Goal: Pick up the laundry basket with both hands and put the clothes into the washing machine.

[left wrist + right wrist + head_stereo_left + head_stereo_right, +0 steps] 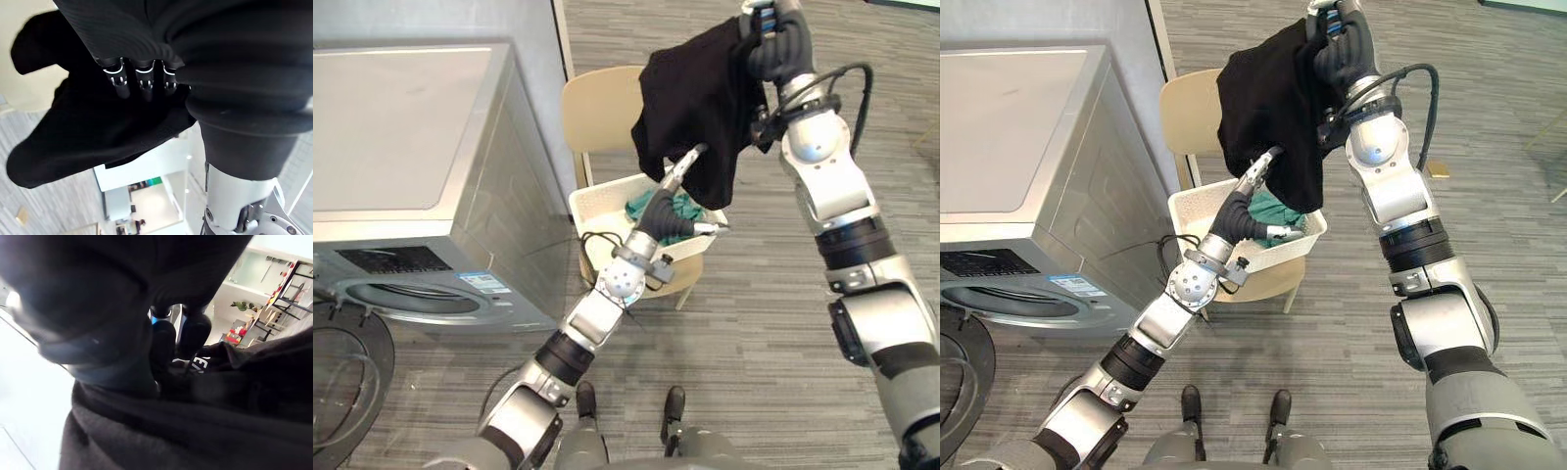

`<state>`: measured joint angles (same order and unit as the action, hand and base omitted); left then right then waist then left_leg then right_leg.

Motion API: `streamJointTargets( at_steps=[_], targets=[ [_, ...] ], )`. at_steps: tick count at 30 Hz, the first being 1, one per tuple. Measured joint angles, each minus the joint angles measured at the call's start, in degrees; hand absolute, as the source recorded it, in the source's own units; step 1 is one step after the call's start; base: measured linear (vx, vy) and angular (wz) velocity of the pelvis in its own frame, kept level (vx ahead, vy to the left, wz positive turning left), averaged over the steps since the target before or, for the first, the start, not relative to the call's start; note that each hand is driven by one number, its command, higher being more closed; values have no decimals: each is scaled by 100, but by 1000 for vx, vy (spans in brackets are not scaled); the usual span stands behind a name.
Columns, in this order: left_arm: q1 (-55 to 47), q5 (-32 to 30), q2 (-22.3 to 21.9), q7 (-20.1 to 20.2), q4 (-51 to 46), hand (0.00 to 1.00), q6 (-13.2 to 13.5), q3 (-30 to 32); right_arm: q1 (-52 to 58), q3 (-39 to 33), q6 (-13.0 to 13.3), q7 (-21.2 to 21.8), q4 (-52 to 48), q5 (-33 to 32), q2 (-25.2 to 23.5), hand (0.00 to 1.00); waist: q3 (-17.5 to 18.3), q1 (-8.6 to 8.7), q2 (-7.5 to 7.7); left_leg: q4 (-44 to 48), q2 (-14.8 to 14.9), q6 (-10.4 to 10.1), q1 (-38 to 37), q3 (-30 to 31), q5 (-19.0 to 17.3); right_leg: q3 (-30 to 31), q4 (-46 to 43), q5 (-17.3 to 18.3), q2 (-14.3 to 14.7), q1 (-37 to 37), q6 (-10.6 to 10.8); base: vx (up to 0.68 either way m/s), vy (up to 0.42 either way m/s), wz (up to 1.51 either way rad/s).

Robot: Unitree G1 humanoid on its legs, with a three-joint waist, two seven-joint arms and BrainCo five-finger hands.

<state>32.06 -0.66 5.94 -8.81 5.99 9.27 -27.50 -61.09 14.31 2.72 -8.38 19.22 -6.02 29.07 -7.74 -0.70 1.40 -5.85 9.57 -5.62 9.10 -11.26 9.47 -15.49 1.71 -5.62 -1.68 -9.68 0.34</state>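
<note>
One black garment (690,88) hangs clenched in the right hand (775,44), the left hand (668,203), fingers straight, touching it, above the white basket (595,208) on a chair (597,113) beside the washing machine (401,127); grey plank floor (754,313).

Curled right robot hand (167,346) grips black garment (205,431).

Head stereo pair: high over basket (597,220), facing steeply down, mid-range. Both eyes share basket, chair (602,108) under it, washing machine (411,147) left of basket, black garment (690,98) above basket. Right eye set slightly to the side.
Left wrist camera: at left hand (664,217) just above basket, looks along own fingers (145,83), very near garment.
Right wrist camera: at right hand (778,44), high above basket, almost against the cloth. Both wrist views share garment with head pair.
</note>
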Motion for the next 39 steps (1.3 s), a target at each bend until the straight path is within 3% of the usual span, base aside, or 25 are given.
streamJointTargets(
  at_steps=[8,18,19,27,32,39],
  targets=[
    [376,1327,-13,121,516,0,-23,-243,7,270,67,173,-56,-643,-41,100,-17,10,64,0,-32,0,64,-1,-1,0,-18,1,-33,-75,2,10,12,0],
    [653,1332,-4,-288,970,0,-25,-54,394,722,231,506,-974,-1722,-49,100,-125,83,257,-1,-32,0,115,-156,-2,141,-60,0,-36,-220,-1,15,15,-6],
    [655,1251,-5,-359,1028,100,-26,44,474,786,260,572,-1029,-1873,-43,100,-138,105,279,-2,-30,0,122,-155,-3,154,-62,-1,-35,-239,-1,19,12,-9],
    [949,1111,2,-576,1270,100,-77,326,898,1016,375,852,-1766,-2552,186,100,-192,164,334,-1,-22,0,276,-152,-1,153,-68,-14,-30,-396,-18,12,9,-1],
    [1491,1027,70,-749,1270,100,-138,587,1043,1000,597,862,-2354,-2617,283,100,-456,184,402,-1,-32,6,529,-134,4,154,-112,-43,-40,-670,-37,2,29,-2],
    [1812,893,256,-1036,1422,100,-155,1010,1216,811,599,649,-2501,-2596,282,100,-772,204,395,36,-53,26,728,-127,33,150,-91,-62,-51,-857,-49,47,32,-1]
  ],
)
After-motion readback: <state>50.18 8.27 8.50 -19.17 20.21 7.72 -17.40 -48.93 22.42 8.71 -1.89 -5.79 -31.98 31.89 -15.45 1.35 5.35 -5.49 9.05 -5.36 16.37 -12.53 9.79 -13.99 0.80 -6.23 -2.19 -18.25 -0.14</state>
